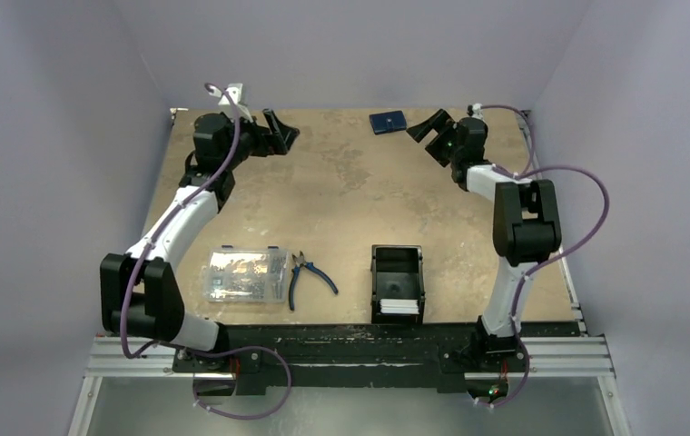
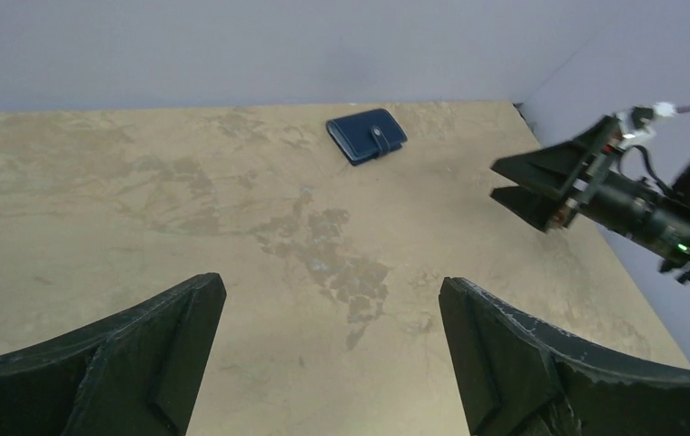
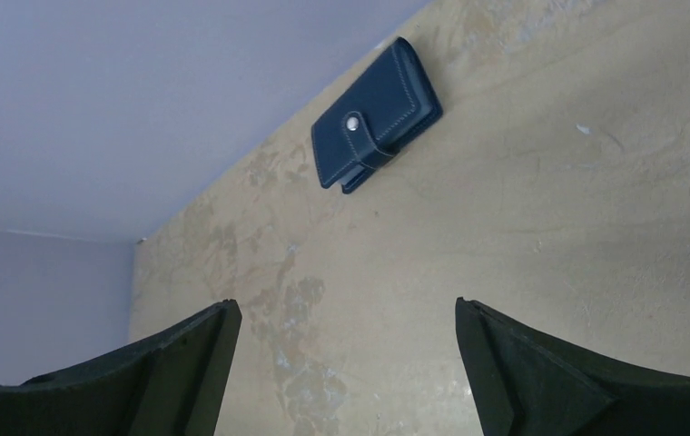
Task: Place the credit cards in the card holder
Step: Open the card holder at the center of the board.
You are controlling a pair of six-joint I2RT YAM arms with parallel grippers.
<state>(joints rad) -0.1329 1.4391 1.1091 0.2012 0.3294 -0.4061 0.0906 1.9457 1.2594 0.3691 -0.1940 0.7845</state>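
Finding: both pincers stand wide open and hold nothing. The left gripper (image 1: 280, 130) hangs over the far left of the table (image 1: 341, 209). The right gripper (image 1: 428, 125) hangs at the far right, just beside the holder (image 1: 387, 122).

Location: the holder lies flat near the far edge, folded shut, its strap snapped down over the front face. The cards (image 1: 399, 306) sit as a pale stack in the near end of the black tray (image 1: 375, 272), well apart from the holder. How many there are cannot be told.

Handling, as judged: the holder looks light, soft-sided and stitched, so expect it to slide on the bare board rather than resist a push. Take it across its two long edges, clear of the strap, and pin it with one arm while you work the snap with the other. The cards look thin, stiff and slick; lying flat in a walled tray they offer little edge. Pinch one by a short end, and watch for two lifting together.

Unrelated items: a clear box (image 1: 246, 274) and pliers (image 1: 310, 275) at the near left.
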